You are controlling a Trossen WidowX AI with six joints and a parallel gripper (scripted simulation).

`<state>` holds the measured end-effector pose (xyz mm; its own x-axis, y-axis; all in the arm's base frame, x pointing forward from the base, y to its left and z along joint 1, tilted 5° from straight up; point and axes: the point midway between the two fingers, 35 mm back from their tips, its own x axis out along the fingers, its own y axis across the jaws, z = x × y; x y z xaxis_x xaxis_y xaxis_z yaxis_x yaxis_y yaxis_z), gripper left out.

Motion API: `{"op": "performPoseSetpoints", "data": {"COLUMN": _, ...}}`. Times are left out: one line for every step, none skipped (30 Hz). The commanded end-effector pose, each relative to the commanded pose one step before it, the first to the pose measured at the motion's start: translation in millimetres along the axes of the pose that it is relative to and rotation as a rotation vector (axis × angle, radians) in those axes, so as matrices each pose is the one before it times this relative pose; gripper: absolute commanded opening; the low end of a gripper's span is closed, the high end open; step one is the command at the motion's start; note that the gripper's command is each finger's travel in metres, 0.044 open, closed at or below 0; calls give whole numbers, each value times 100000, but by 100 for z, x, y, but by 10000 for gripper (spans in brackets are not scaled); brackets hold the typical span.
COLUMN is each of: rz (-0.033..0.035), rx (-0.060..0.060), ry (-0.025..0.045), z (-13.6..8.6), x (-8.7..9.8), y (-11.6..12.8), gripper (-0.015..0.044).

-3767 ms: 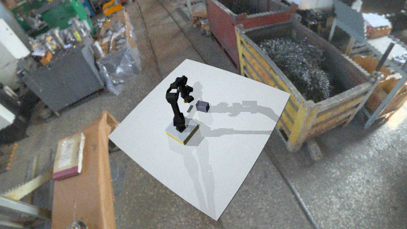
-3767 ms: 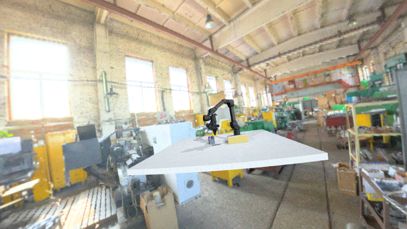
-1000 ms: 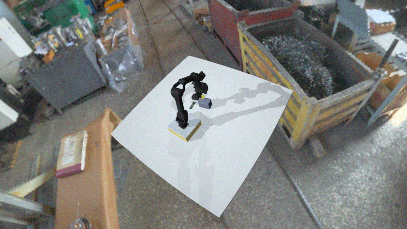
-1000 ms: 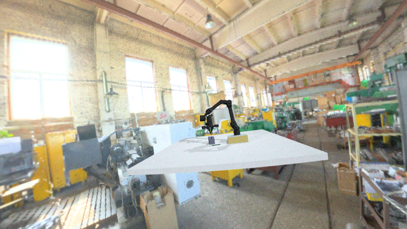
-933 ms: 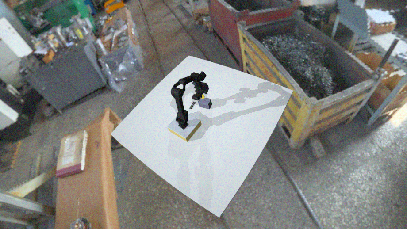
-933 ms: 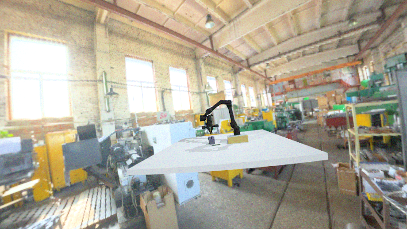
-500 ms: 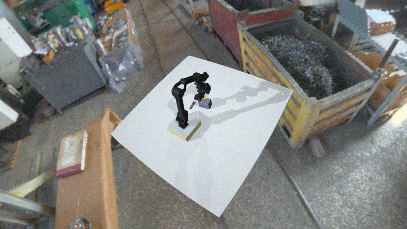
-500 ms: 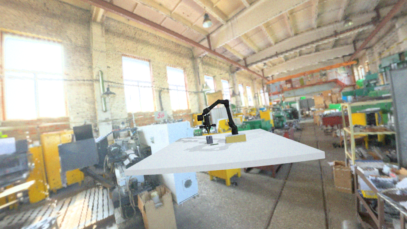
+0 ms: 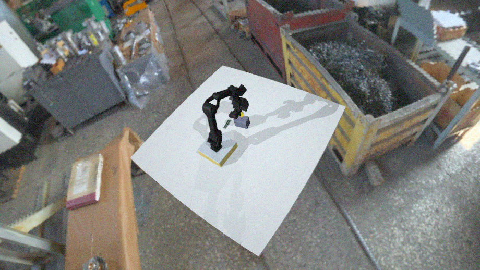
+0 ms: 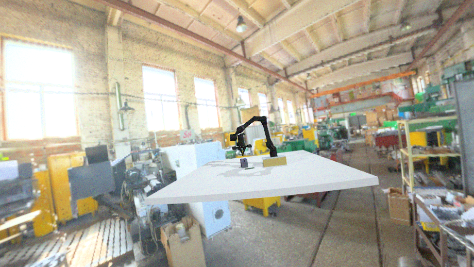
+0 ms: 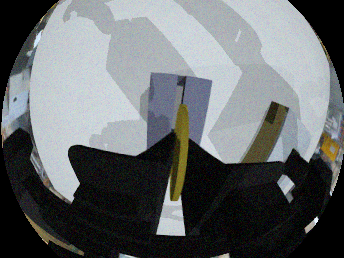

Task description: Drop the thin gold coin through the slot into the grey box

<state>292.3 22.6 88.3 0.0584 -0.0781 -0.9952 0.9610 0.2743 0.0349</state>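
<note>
My gripper (image 9: 239, 114) (image 10: 242, 151) (image 11: 176, 138) is shut on the gold coin (image 9: 241, 114) (image 11: 183, 125), which stands edge-on between the fingertips. The closed grey box (image 9: 241, 122) (image 10: 243, 163) (image 11: 162, 100) sits on the table below the fingers. In the wrist view the coin overlaps the near part of the lid and looks nearly in line with the slot (image 11: 183, 92), with its far end over it. The fingers and coin hide the rest of the slot. The empty dark-green holder (image 9: 227, 124) (image 10: 249, 168) lies beside the box; it is hidden in the wrist view.
The white table (image 9: 268, 174) (image 10: 298, 179) (image 11: 60, 90) carries the arm's base block (image 9: 219, 155) (image 10: 274, 162) (image 11: 265, 135), with yellow sides, near the box and holder. Shadows of the arm cross the table top and the box. Workshop bins and machines stand beyond the table.
</note>
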Motion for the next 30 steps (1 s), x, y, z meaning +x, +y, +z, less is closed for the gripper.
{"op": "performPoseSetpoints", "data": {"rz": 23, "rx": -247, "ry": -71, "z": 119, "x": 53, "y": 13, "gripper": 5}}
{"op": "performPoseSetpoints", "data": {"rz": -7, "rx": 82, "ry": 24, "z": -40, "x": -18, "y": -4, "gripper": 0}}
{"op": "performPoseSetpoints", "data": {"rz": -8, "rx": 82, "ry": 24, "z": -40, "x": -18, "y": -4, "gripper": 0}}
{"op": "performPoseSetpoints", "data": {"rz": -8, "rx": 82, "ry": 24, "z": -40, "x": -18, "y": -4, "gripper": 0}}
{"op": "performPoseSetpoints", "data": {"rz": 0, "rx": 0, "ry": 0, "z": 0, "x": 0, "y": 0, "gripper": 0}}
{"op": "performPoseSetpoints", "data": {"rz": 0, "rx": 0, "ry": 0, "z": 0, "x": 0, "y": 0, "gripper": 0}}
{"op": "performPoseSetpoints", "data": {"rz": 0, "rx": 0, "ry": 0, "z": 0, "x": 0, "y": 0, "gripper": 0}}
{"op": "performPoseSetpoints", "data": {"rz": 0, "rx": 0, "ry": 0, "z": 0, "x": 0, "y": 0, "gripper": 0}}
{"op": "performPoseSetpoints", "data": {"rz": 0, "rx": 0, "ry": 0, "z": 0, "x": 0, "y": 0, "gripper": 0}}
{"op": "performPoseSetpoints", "data": {"rz": 0, "rx": -5, "ry": 0, "z": 3, "x": 26, "y": 0, "gripper": 0}}
{"op": "performPoseSetpoints", "data": {"rz": 0, "rx": -8, "ry": -1, "z": 4, "x": 42, "y": 0, "gripper": 0}}
{"op": "performPoseSetpoints", "data": {"rz": 0, "rx": -12, "ry": -1, "z": 6, "x": 63, "y": 0, "gripper": 0}}
{"op": "performPoseSetpoints", "data": {"rz": 0, "rx": -17, "ry": -1, "z": 9, "x": 89, "y": 0, "gripper": 0}}
{"op": "performPoseSetpoints", "data": {"rz": 0, "rx": -31, "ry": -2, "z": 18, "x": 73, "y": 1, "gripper": 0}}
{"op": "performPoseSetpoints", "data": {"rz": 0, "rx": -31, "ry": -2, "z": 17, "x": 52, "y": -4, "gripper": 0}}
{"op": "performPoseSetpoints", "data": {"rz": -1, "rx": -37, "ry": -1, "z": 14, "x": 45, "y": -8, "gripper": 0}}
{"op": "performPoseSetpoints", "data": {"rz": -1, "rx": -51, "ry": -1, "z": 10, "x": 46, "y": -9, "gripper": 0}}
{"op": "performPoseSetpoints", "data": {"rz": 0, "rx": -68, "ry": -1, "z": 7, "x": 47, "y": -8, "gripper": 0}}
{"op": "performPoseSetpoints", "data": {"rz": 0, "rx": -75, "ry": 0, "z": 3, "x": 48, "y": -6, "gripper": 0}}
{"op": "performPoseSetpoints", "data": {"rz": 0, "rx": -72, "ry": 0, "z": 1, "x": 47, "y": -6, "gripper": 0}}
{"op": "performPoseSetpoints", "data": {"rz": 0, "rx": -58, "ry": 0, "z": -1, "x": 46, "y": -6, "gripper": 0}}
{"op": "performPoseSetpoints", "data": {"rz": 0, "rx": -42, "ry": 0, "z": -3, "x": 45, "y": -5, "gripper": 0}}
{"op": "performPoseSetpoints", "data": {"rz": 0, "rx": -29, "ry": 0, "z": -4, "x": 45, "y": -5, "gripper": 0}}
{"op": "performPoseSetpoints", "data": {"rz": 0, "rx": -17, "ry": 0, "z": -4, "x": 45, "y": -4, "gripper": 0}}
{"op": "performPoseSetpoints", "data": {"rz": 0, "rx": -5, "ry": 0, "z": -4, "x": 45, "y": -3, "gripper": 0}}
{"op": "performPoseSetpoints", "data": {"rz": 0, "rx": 3, "ry": 0, "z": -4, "x": 45, "y": -2, "gripper": 0}}
{"op": "performPoseSetpoints", "data": {"rz": 0, "rx": 5, "ry": 0, "z": -3, "x": 45, "y": -1, "gripper": 0}}
{"op": "performPoseSetpoints", "data": {"rz": 0, "rx": 10, "ry": 0, "z": -2, "x": 46, "y": 0, "gripper": 0}}
{"op": "performPoseSetpoints", "data": {"rz": 0, "rx": 13, "ry": 0, "z": -2, "x": 46, "y": 1, "gripper": 0}}
{"op": "performPoseSetpoints", "data": {"rz": 0, "rx": 11, "ry": 0, "z": -1, "x": 46, "y": 2, "gripper": 0}}
